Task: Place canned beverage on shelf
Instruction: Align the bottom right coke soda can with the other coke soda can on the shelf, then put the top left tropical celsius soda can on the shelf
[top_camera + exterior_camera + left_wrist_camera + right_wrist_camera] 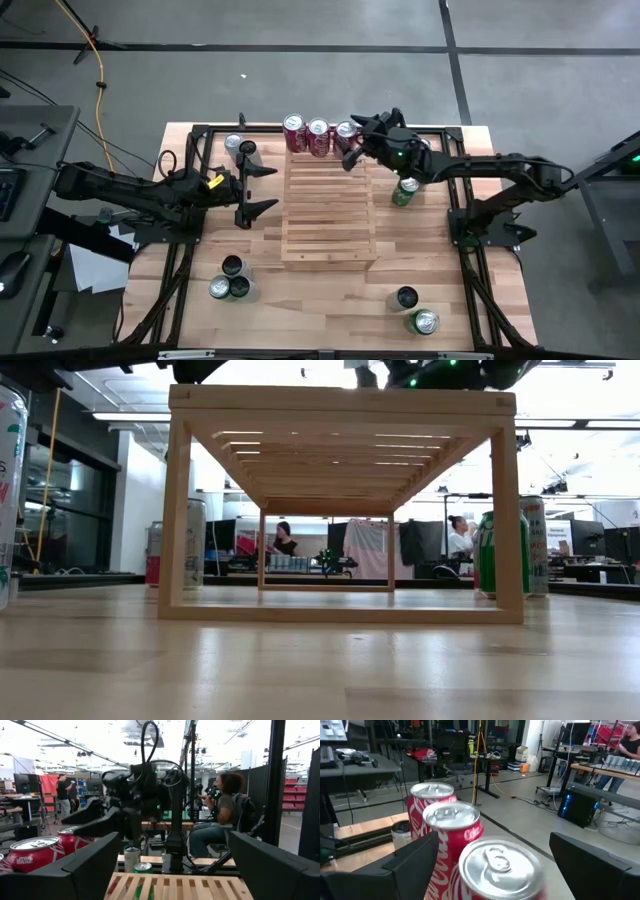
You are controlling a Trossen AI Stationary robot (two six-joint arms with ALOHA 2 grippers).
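The shelf (330, 215), a light-wood slatted rack, stands mid-table and also appears in the low view (340, 510). Three red cans (319, 134) stand in a row at its far end. My right gripper (352, 146) hovers open over the rightmost red can (500, 865). Its fingers (415, 862) stand on either side of that can's top, and I see no touch. My left gripper (268, 190) waits open just left of the shelf, pointing across it (175, 845). A green can (405, 190) stands on the table right of the shelf.
A silver can (234, 144) stands at the far left. Three cans (231, 285) cluster near the front left, and two more (415, 312) at the front right. A tall can (533, 545) stands beside the green one. Black frame rails run along both table sides. People sit in the room beyond.
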